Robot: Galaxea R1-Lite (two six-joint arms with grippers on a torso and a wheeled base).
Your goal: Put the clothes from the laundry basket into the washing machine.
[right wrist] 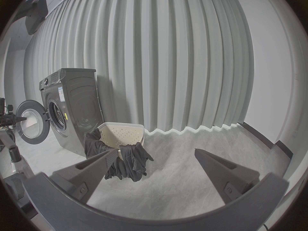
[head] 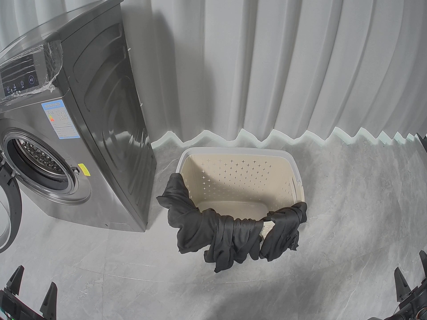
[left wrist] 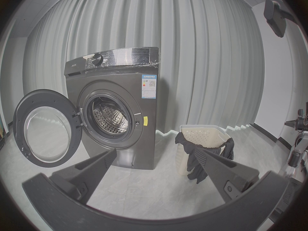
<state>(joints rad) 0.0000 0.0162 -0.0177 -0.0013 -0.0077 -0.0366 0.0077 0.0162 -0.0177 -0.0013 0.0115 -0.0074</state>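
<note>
**Black cloth slung over the basket's near rim**

Black clothes (head: pixel 227 236) lie draped across the near rim of the laundry basket (head: pixel 240 151). One end is hooked over its left near corner, the other over its right near corner, and most of the fabric hangs outside. The basket stands on the floor (head: pixel 311 267) just right of the washing machine (head: pixel 102 112), whose door (head: pixel 9 210) is swung wide, leaving the drum (head: pixel 40 161) exposed.

We judge the cloth light, limp and not fragile. It will sag and trail when lifted, and the hooked ends may catch on the rim. The twisted bunch at the middle of the near rim looks thickest, so we would pinch there and lift high.

Our left end effector (head: pixel 34 278) and right end effector (head: pixel 409 263) sit near us, well apart from the basket, both spread and empty.
</note>
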